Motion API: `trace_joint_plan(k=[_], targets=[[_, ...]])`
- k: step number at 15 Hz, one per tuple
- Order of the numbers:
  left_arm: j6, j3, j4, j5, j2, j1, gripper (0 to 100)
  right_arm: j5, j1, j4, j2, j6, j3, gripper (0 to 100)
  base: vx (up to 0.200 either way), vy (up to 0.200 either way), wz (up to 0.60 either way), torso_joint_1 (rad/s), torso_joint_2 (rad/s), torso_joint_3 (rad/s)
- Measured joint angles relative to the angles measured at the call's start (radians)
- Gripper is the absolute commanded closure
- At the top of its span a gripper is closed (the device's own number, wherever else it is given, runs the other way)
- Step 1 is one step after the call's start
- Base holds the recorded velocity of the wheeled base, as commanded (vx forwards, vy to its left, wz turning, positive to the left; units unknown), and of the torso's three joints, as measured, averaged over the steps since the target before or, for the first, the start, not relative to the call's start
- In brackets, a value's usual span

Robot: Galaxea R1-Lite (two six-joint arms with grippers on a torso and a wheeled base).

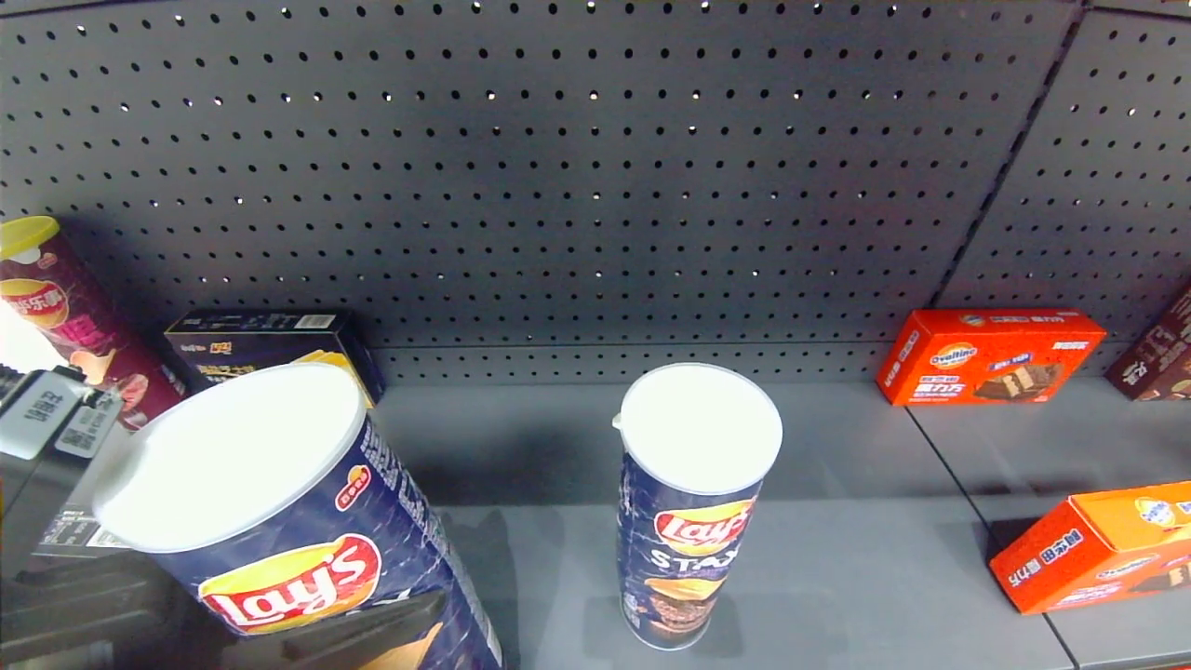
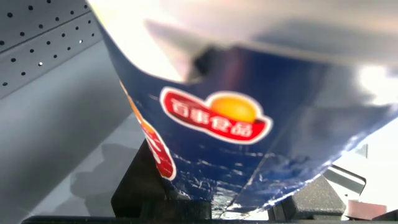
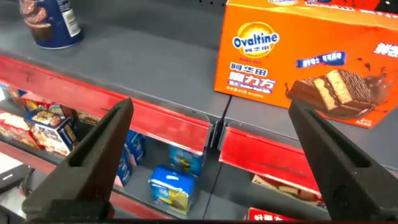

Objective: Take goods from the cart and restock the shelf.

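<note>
A dark blue chips can with a white lid hangs tilted at the lower left of the head view, above the front of the grey shelf. My left gripper is shut on its lower body, and one dark finger crosses the can's front. A second, matching can stands upright mid-shelf and is also in the right wrist view. My right gripper is open and holds nothing, in front of the shelf's red edge strip and near an orange box.
At the shelf's back left stand a purple can and a dark box. Orange boxes sit at the back right and front right, with a brown box beyond. The lower shelf holds blue packs.
</note>
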Motion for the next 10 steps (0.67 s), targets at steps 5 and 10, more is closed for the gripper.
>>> trace_joint_plan(k=[5,10], targets=[[0.0,0.002,0.002,0.0,-0.008,-0.001,100,0.115,0.01,0.0,0.0,0.018,0.0,0,0.0,0.0,0.0,0.0,0.0,0.0],[0.0,0.004,-0.001,-0.001,-0.009,-0.003,100,0.031,0.015,0.003,0.0,0.041,0.001,0,0.0,0.0,0.0,0.0,0.0,0.0]])
